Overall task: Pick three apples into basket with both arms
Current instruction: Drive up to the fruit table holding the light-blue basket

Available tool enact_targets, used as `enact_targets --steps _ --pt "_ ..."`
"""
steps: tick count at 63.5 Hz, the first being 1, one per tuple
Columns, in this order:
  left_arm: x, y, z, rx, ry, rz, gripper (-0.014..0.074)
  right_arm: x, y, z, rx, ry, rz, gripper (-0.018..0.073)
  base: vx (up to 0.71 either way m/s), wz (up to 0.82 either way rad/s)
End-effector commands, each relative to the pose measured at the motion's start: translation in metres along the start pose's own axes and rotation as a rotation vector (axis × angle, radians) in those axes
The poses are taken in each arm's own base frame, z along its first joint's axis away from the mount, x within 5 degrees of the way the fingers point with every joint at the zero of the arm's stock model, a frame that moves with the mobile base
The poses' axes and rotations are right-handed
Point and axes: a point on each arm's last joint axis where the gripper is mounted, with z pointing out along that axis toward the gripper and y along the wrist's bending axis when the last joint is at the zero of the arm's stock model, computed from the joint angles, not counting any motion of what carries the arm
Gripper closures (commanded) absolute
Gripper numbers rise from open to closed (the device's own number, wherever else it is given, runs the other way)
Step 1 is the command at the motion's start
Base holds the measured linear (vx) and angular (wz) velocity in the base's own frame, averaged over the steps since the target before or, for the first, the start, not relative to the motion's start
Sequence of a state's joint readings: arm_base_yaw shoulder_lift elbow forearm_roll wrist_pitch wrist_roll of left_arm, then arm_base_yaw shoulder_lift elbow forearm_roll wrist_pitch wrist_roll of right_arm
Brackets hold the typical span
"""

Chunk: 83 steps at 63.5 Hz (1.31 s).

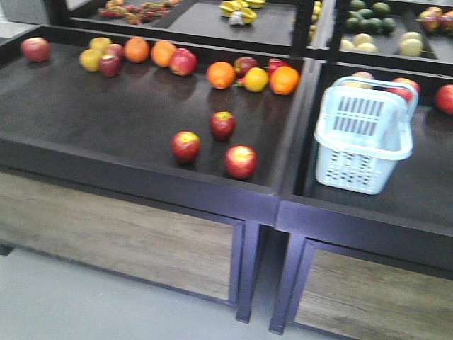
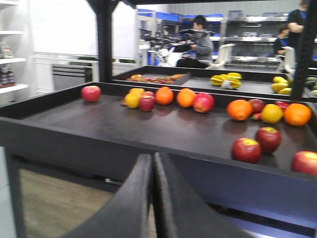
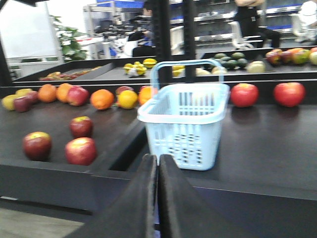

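Though blurred and cropped, both jaws closed, empty, apart from apples [image 3: 80, 151], basket [image 3: 185, 141].

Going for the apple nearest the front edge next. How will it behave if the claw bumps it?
Round and loose on the flat shelf, the apple should probably roll at a nudge. The raised front lip would likely stop it. Its skin looks smooth, so maybe slippery.

no readable text, labels, brands, numbers or signs anywhere, background shelves too blurred to read
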<state>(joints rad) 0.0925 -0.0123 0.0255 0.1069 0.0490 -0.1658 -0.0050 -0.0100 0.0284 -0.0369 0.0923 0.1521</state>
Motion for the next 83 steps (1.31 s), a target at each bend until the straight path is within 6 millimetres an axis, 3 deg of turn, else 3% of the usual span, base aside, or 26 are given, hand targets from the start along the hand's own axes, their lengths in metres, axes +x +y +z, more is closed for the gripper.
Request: enact_targets --steps 1,35,83 --pt "-0.0154 -0.0016 -0.0025 0.014 -0.113 -0.003 0.0604 -0.0054 0.0006 -0.0009 -0.006 -0.076 -0.014 0.0564 0.04 -0.51" --pt "-0.0154 -0.0016 -0.0025 0.014 -0.113 -0.003 0.0604 -0.0054 0.0006 -0.0009 -0.006 -0.076 -0.014 0.0564 0.05 -0.45" --pt "-0.0154 -0.0016 -0.0025 0.014 -0.113 -0.003 0.0604 -0.0054 0.0006 -0.0009 -0.006 -0.076 -0.014 0.0564 0.07 -0.15"
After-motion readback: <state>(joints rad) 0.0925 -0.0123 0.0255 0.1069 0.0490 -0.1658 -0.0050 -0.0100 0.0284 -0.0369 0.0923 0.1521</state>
